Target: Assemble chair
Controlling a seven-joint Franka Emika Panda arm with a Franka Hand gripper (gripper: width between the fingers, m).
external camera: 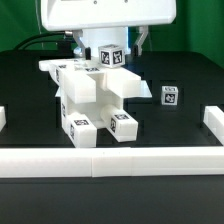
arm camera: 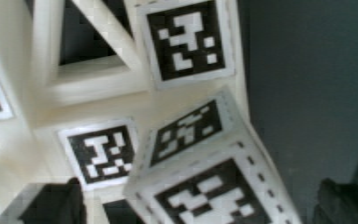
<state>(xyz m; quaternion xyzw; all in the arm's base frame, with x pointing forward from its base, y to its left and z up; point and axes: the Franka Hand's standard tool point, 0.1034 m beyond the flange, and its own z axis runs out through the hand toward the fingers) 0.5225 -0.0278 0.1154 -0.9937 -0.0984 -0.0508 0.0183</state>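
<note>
Black table point(external camera: 28, 85) — chair point(external camera: 95, 95) under wide-spread tool point(external camera: 112, 47); only exterior view shows loose block point(external camera: 170, 96).

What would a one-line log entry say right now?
gripper: open | position: over chair | loose block: apart, exterior view's right of chair

Arm point(external camera: 105, 12) overhead, wrist pointing straight down; end effector point(external camera: 110, 44) jaws spread fully wide.

Ext. cam: we look over the border wall point(external camera: 110, 160) at the chair point(external camera: 92, 97), slightly from above, mid-range. Wrist cam: v. close on same chair.
</note>
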